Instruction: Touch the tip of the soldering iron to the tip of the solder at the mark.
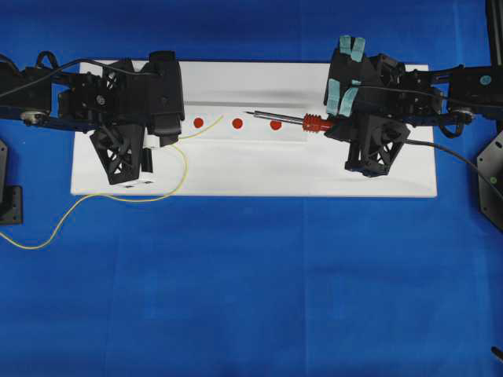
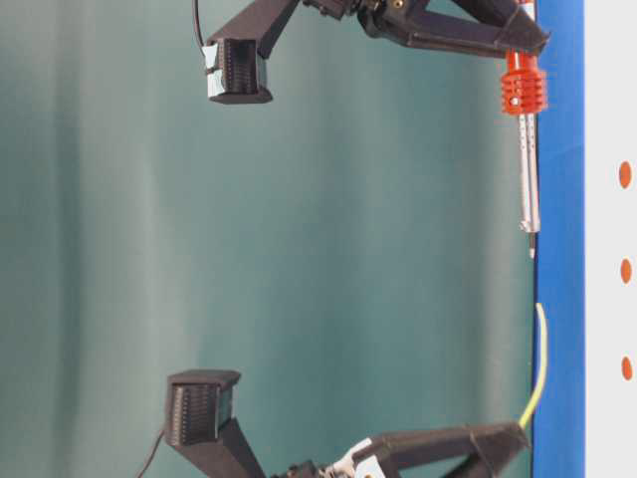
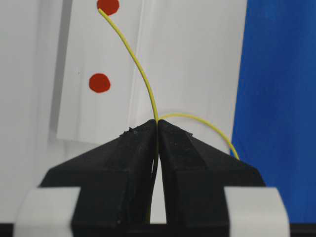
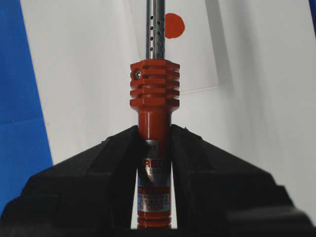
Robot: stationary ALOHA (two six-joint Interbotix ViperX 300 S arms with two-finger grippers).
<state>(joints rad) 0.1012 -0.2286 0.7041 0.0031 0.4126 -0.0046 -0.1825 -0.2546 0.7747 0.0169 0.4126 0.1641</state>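
Left gripper (image 3: 157,129) fingers clamp the solder (image 3: 139,74), right gripper (image 4: 154,143) fingers clamp the soldering iron (image 1: 289,120); both hover over the red dots, tips well apart and not yet touching.

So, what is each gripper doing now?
Left gripper: shut on the solder.
Right gripper: shut on the iron.

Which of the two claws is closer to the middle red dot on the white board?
The left. The left gripper sits a little nearer the middle red dot, holding the solder. The right gripper holds the soldering iron from the other side.
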